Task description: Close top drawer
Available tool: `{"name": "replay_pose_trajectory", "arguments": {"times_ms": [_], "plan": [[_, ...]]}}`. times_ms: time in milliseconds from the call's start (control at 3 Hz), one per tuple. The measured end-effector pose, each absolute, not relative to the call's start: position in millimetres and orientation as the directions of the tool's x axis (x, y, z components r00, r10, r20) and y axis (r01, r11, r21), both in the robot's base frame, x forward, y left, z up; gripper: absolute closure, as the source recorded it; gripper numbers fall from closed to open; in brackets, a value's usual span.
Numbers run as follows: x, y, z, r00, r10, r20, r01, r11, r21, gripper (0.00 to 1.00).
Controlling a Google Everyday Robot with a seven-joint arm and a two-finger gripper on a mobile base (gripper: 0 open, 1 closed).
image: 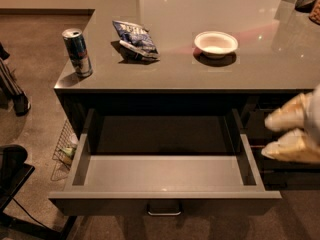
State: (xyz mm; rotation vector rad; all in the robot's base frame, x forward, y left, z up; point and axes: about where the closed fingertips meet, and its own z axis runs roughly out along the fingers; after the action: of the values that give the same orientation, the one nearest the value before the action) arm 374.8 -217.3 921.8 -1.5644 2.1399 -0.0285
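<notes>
Camera view: top drawer is pulled far out from under the counter, with a pale grey inside and a silvery handle at front centre. My gripper hangs at the right edge, just beside the drawer's right wall. No contact, and it's half open and closing. On the counter: blue-silver can, crumpled blue snack bag, white bowl. Print on can and bag is unreadable.

Top drawer under countertop — claw at right
</notes>
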Motion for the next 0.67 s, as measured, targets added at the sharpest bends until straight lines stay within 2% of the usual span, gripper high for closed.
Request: {"name": "replay_pose_trajectory", "arguments": {"times_ms": [333, 667], "plan": [[327.4, -228.0, 879.5, -0.246, -0.842, -0.48, -0.824, 0.443, -0.354, 0.8], [301.7, -231.1, 802.2, -0.327, -0.768, -0.551, -0.805, 0.532, -0.263, 1.0]]}}
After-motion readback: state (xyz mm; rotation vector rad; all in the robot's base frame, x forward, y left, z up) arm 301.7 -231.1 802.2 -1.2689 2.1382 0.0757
